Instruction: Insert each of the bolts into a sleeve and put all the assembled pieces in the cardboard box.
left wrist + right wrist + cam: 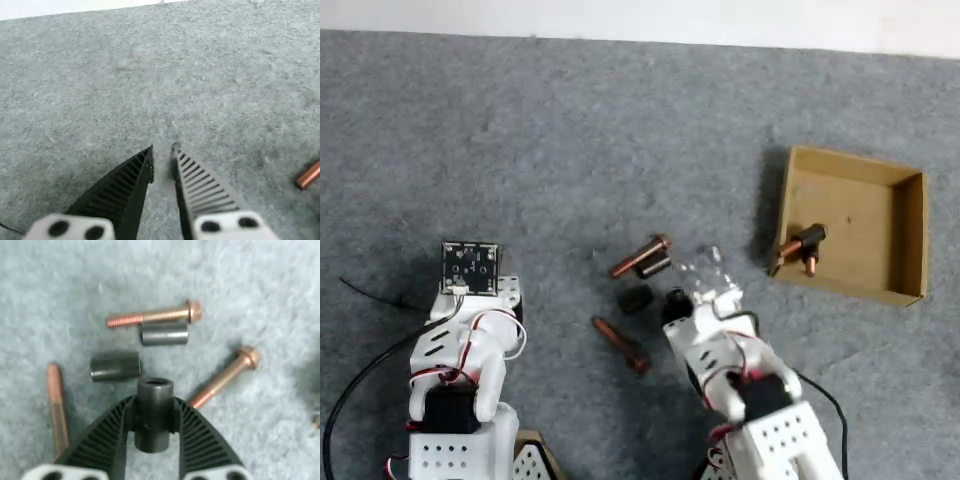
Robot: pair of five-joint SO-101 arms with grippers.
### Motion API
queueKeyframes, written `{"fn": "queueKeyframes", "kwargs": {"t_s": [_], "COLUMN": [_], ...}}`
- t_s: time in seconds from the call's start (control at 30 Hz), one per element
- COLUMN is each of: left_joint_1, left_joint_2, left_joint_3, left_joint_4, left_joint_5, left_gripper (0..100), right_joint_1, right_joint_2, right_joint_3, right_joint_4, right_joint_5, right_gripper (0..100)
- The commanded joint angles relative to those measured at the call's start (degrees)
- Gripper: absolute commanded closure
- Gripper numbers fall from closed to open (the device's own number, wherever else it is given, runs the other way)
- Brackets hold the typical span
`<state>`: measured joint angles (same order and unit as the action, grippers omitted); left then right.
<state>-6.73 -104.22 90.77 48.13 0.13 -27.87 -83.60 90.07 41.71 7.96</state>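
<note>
Dark metal, the sleeve (155, 390) looks rigid, light and slick, so it is best pinched mid-body. The right gripper (155, 409) has its jaws closed on it that way, bore upward, over the tabletop (570, 130). Its wrist view reveals that grip and a bolt (225, 376) close by. The high view adds the cardboard box (912, 235) at 2 o'clock, and at 9 o'clock the left gripper (162, 152), jaws barely parted and empty.

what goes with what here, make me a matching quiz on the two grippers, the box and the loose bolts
1 left gripper
2 right gripper
3 cardboard box
4 loose bolts

a shut on an upright sleeve
b lying on the carpet
c holds assembled pieces
d above bare carpet, holding nothing

Pairs: 1-d, 2-a, 3-c, 4-b
</note>
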Motion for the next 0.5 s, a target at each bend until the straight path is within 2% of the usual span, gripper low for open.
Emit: {"fn": "queueKeyframes", "kwargs": {"t_s": [0.0,0.13,0.3,0.37,0.47], "left_joint_1": [-0.40,4.00,17.27,20.44,20.88], "left_joint_2": [-0.22,-0.13,1.54,5.93,17.89], "left_joint_3": [-0.84,-5.14,-7.69,-8.22,-10.07], "left_joint_4": [-1.67,-5.80,-8.09,-10.46,-18.37], "left_joint_5": [-0.44,-2.46,-6.95,-7.91,-8.18], "left_gripper": [92,92,92,91,91], "right_joint_1": [0.66,1.27,6.20,7.96,9.01], "right_joint_2": [-14.11,-22.81,-21.05,-21.93,-21.85], "right_joint_3": [0.92,1.19,1.01,1.10,1.10], "right_joint_4": [6.55,14.11,14.90,15.08,14.99], "right_joint_5": [-0.53,-0.62,-0.62,-0.62,-0.70], "right_gripper": [99.5,99.5,99.5,99.5,99.5]}}
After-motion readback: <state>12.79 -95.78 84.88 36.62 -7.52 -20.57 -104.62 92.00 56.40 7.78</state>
